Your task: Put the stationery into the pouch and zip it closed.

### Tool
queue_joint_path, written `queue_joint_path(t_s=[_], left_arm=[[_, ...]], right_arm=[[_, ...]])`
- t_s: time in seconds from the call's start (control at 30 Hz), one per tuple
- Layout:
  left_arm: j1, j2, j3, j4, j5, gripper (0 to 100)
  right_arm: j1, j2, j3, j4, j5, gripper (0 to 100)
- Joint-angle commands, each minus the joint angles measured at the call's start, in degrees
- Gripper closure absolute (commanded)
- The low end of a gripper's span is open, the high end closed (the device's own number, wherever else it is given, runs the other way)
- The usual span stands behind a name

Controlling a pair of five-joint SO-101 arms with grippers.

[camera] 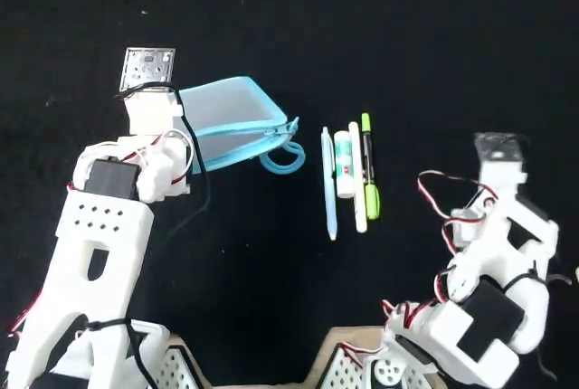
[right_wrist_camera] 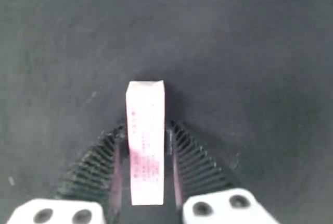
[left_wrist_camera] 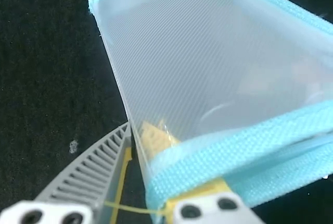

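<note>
Left wrist view: the left gripper (left_wrist_camera: 138, 130) is clamped on one corner of the pale blue mesh pouch (left_wrist_camera: 208, 62). Its ribbed finger presses one face of the fabric and a yellow pad shows through from the other, apparently to pin the pouch so it cannot slide while things go in.

Right wrist view: the right gripper (right_wrist_camera: 145, 127) is closed on a small white block (right_wrist_camera: 145, 104) with pink print, probably an eraser. The block is held lengthwise with its end poking past the fingertips, a hold that would let it be fed in end first. Whether it touches the cloth below cannot be told.

High view: nearest the camera, the right arm (camera: 488, 298) sits folded at its own side, well apart from the pouch. The left arm (camera: 99, 244) stretches from the near edge to the pouch's outer end.

Mid-table, four pieces lie side by side in a neat row, ready for picking: a blue pen (camera: 328, 185), a white tube (camera: 344, 165), a white pen (camera: 358, 185) and a green marker (camera: 369, 172).

Just left of them the pouch lies flat on the black table (camera: 271, 27). Its zip edge faces the near edge of the table, and its blue loop (camera: 282, 161) is turned toward the row. Packing looks barely begun, and the zip is not yet drawn shut.
</note>
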Motion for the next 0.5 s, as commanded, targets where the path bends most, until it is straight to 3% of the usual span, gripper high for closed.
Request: queue_joint_path(t_s=[0.0,0.27,0.47], left_arm=[[0.6,0.9,3.6,-0.1,0.5,97],[0.6,0.8,3.6,-0.1,0.5,97],[0.6,0.8,3.6,0.1,0.6,97]], right_arm=[[0.7,-1.9,-7.2,4.2,-10.7,97.9],[-5.2,-1.4,-13.5,12.0,-10.7,82.1],[-8.3,-1.3,-13.1,8.8,-11.1,81.5]])
